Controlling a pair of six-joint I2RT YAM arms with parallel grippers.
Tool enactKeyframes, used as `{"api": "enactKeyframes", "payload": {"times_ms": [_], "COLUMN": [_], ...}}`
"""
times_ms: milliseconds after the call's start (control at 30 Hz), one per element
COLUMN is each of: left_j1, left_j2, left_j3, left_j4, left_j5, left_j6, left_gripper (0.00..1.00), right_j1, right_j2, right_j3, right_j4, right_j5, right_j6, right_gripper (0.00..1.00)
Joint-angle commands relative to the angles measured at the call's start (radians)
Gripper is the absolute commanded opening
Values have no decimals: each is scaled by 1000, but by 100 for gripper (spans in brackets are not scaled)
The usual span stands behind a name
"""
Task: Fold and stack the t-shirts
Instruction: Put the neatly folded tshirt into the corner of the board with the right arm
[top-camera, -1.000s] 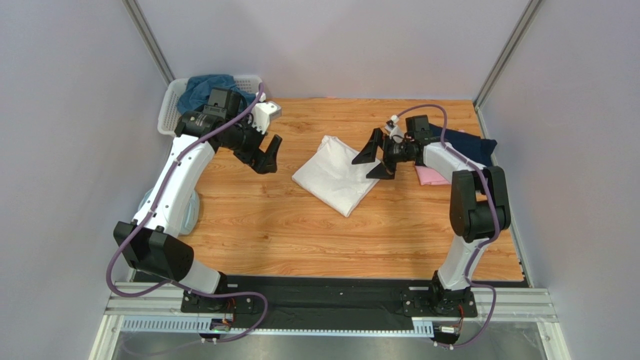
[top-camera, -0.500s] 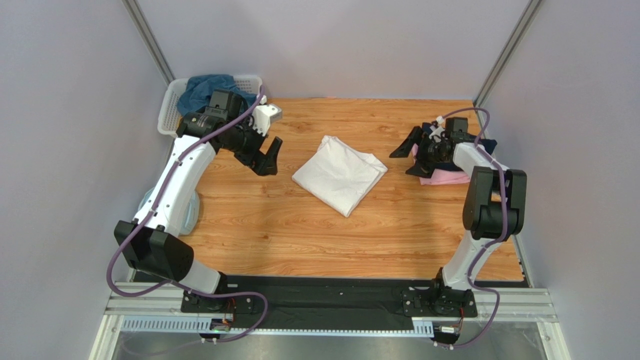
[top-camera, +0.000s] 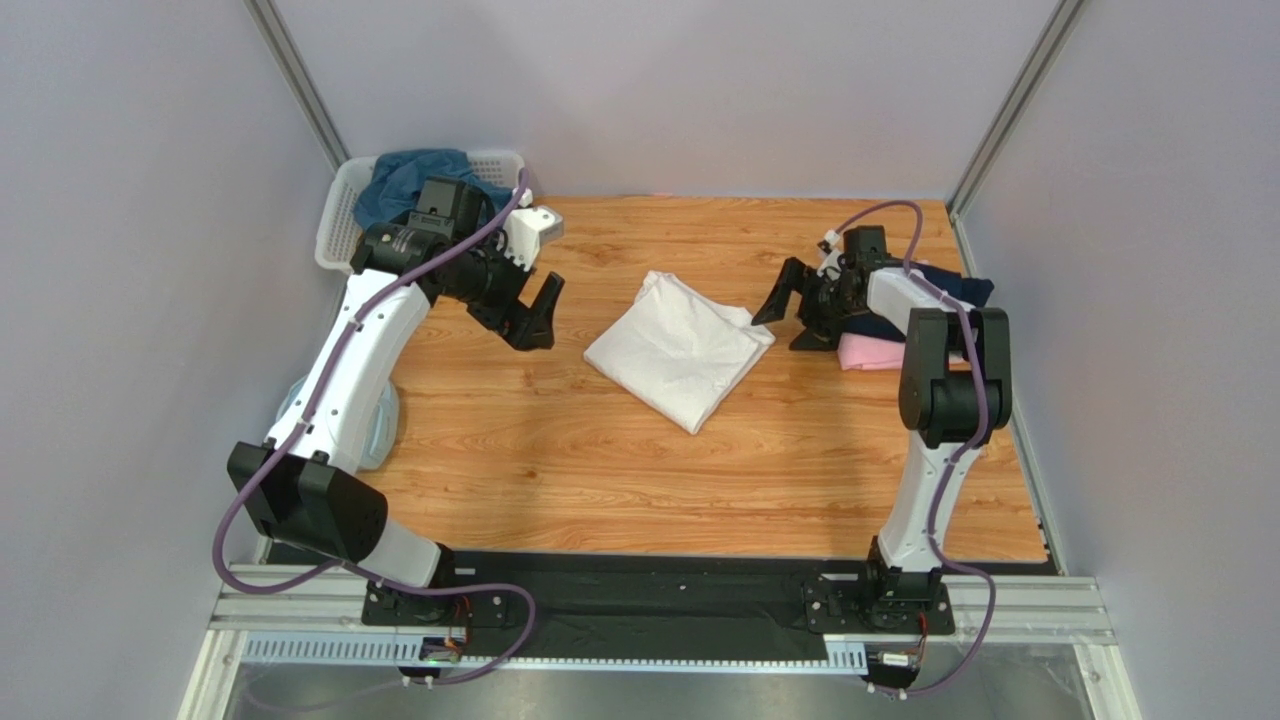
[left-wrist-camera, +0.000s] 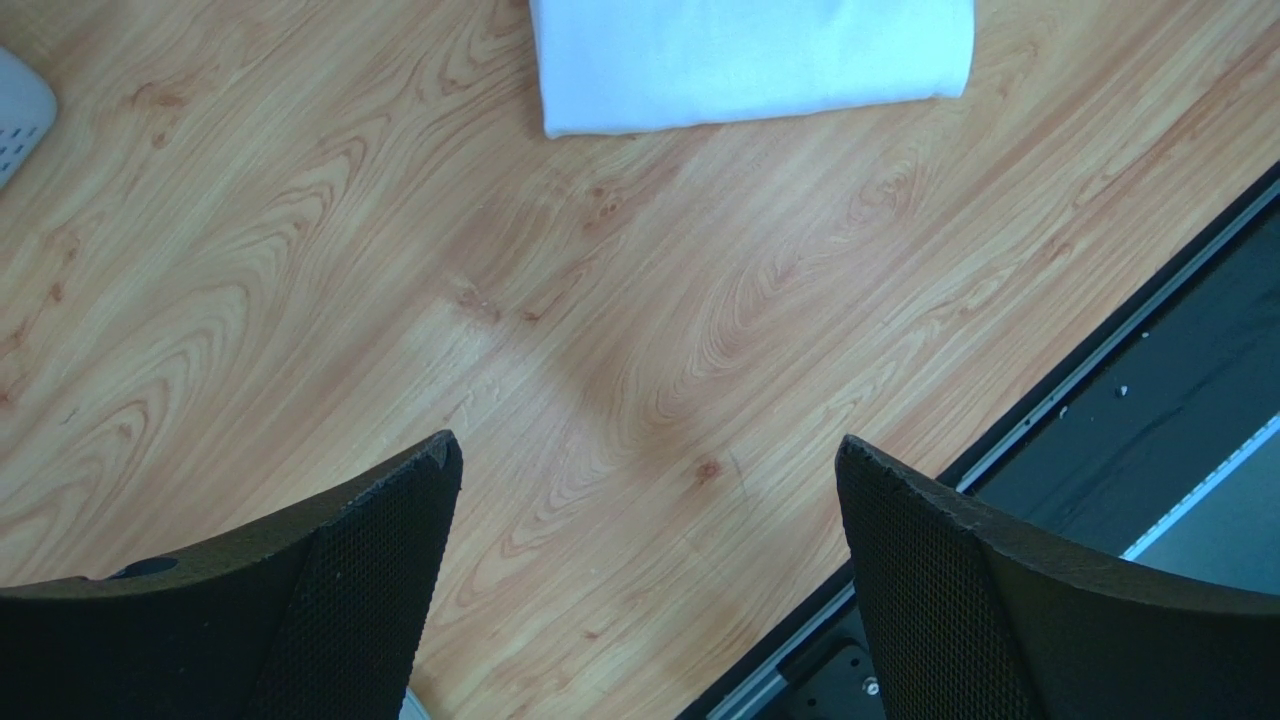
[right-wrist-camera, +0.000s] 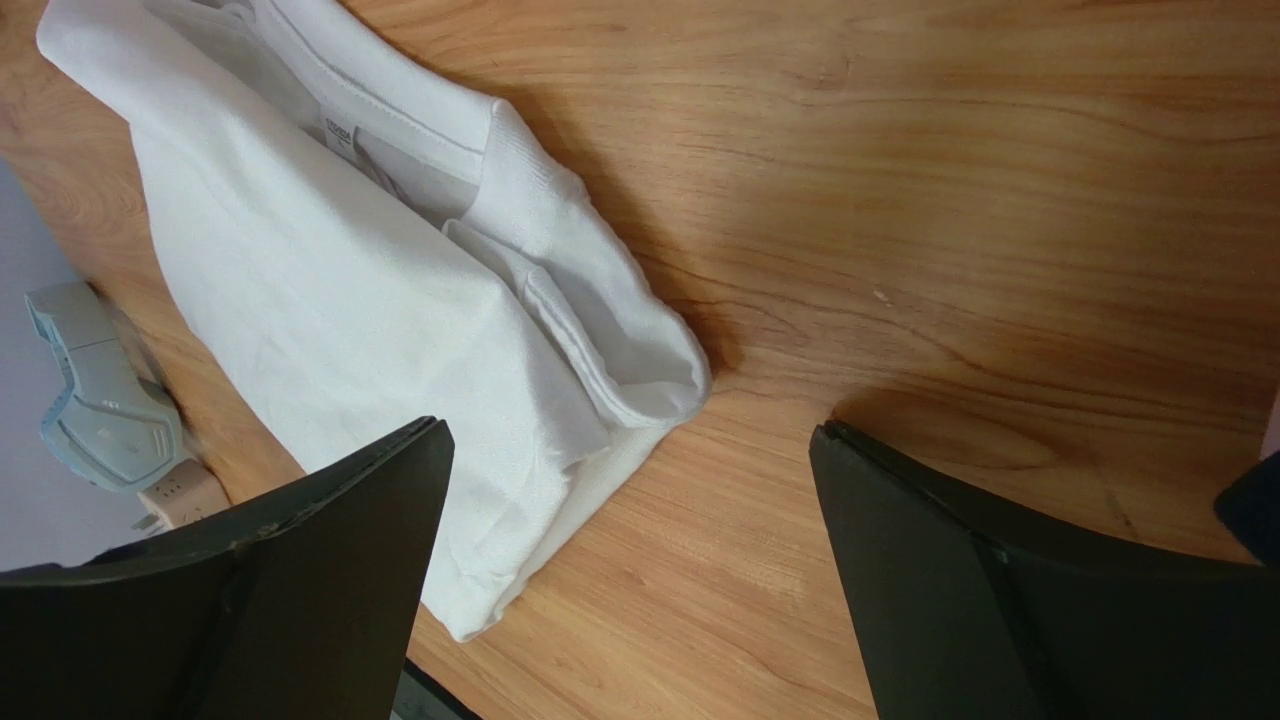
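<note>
A folded white t-shirt (top-camera: 679, 347) lies mid-table; it also shows in the right wrist view (right-wrist-camera: 376, 300) and at the top of the left wrist view (left-wrist-camera: 751, 60). A navy t-shirt (top-camera: 939, 285) and a pink t-shirt (top-camera: 869, 353) lie at the right edge. A teal-blue t-shirt (top-camera: 406, 173) sits in the basket. My left gripper (top-camera: 534, 315) is open and empty, left of the white shirt. My right gripper (top-camera: 793, 308) is open and empty, just right of the white shirt, above bare wood.
A white slatted basket (top-camera: 343, 210) stands at the back left corner. Light-blue headphones (top-camera: 383, 420) lie at the left table edge, partly behind the left arm; they also show in the right wrist view (right-wrist-camera: 98, 398). A black rail (top-camera: 661, 578) runs along the near edge.
My right gripper swung right to the navy and pink shirts, then came back left toward the white shirt's right corner. The left arm has hardly moved.
</note>
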Motion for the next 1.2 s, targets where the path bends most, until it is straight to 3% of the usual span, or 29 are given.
{"api": "enactKeyframes", "payload": {"times_ms": [0, 333, 800, 900, 933, 1000, 1033, 1100, 1167], "left_j1": [2, 2, 2, 2, 2, 2, 2, 2, 2], "left_j2": [-7, 1, -5, -8, -8, -10, -10, -10, -8], "left_j3": [39, 35, 49, 50, 53, 56, 58, 58, 55], "left_j4": [-9, -2, -4, -5, -7, -9, -9, -10, -10], "left_j5": [0, -4, 2, 4, 4, 5, 7, 8, 11], "left_j6": [18, 20, 20, 21, 21, 20, 18, 18, 18], "left_gripper": [100, 100, 100, 100, 100, 100, 100, 100, 100], "right_j1": [-4, 58, 124, 144, 149, 166, 172, 178, 189], "right_j2": [55, 99, -7, 4, 9, 32, 42, 61, 78], "right_j3": [57, 24, -240, -251, -249, -239, -228, -222, -212], "right_j4": [0, 69, 200, 198, 200, 191, 182, 178, 169], "right_j5": [34, -78, -89, -83, -81, -76, -76, -76, -76], "right_j6": [-45, 17, 75, 86, 92, 96, 99, 101, 99], "right_gripper": [100, 100, 100, 90, 76, 60, 45, 35, 34]}}
